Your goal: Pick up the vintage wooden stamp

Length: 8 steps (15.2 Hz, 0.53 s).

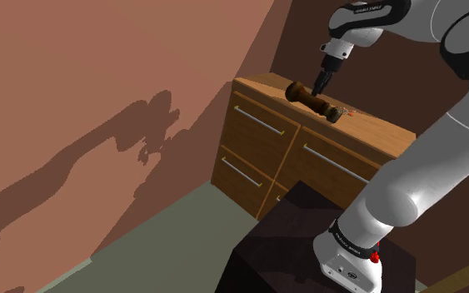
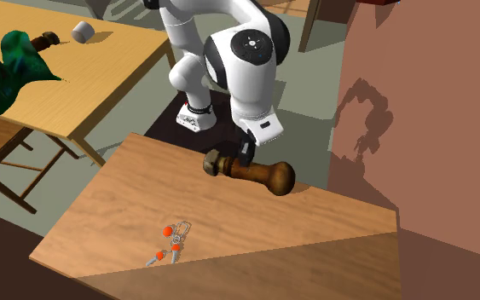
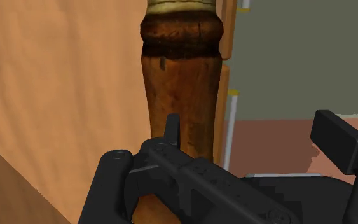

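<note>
The tool (image 3: pixel 250 127) is open, fingers wide apart and gripping nothing; the wooden stamp (image 2: pixel 251 174) lies on its side on the desk (image 2: pixel 127 204) just beneath it, under one finger, so the grasp looks off-centre for now

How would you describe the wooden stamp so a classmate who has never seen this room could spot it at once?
Find the light wooden drawer cabinet against the reddish-brown wall. On its top, by the black gripper, is a dark brown turned wooden stamp, tipped on its side. Unlike the small key bunch with orange beads nearby, it is chunky, with a rounded knob.
</note>
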Available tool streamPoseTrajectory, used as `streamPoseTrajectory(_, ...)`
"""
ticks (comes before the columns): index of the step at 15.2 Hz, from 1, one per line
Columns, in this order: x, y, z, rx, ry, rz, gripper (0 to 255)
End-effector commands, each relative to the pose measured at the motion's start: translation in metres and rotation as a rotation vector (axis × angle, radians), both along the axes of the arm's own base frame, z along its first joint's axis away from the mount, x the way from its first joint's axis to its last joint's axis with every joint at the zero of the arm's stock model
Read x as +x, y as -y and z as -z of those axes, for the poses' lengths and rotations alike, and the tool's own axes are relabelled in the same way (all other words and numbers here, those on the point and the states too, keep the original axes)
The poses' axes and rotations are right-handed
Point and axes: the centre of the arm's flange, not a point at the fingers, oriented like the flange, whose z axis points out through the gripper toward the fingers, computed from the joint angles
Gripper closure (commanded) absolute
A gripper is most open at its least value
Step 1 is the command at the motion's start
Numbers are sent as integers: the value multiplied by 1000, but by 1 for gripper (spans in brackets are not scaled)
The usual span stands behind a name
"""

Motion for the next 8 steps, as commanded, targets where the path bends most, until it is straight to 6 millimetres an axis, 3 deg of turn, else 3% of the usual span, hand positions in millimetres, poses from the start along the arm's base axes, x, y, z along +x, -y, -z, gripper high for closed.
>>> streamPoseTrajectory(1, 9, 24, 4, 0, -5, -10, 0)
streamPoseTrajectory(2, 12, 37, 7, 1, -7, -14, 0)
streamPoseTrajectory(8, 12, 38, 34, 1, -8, -14, 0)
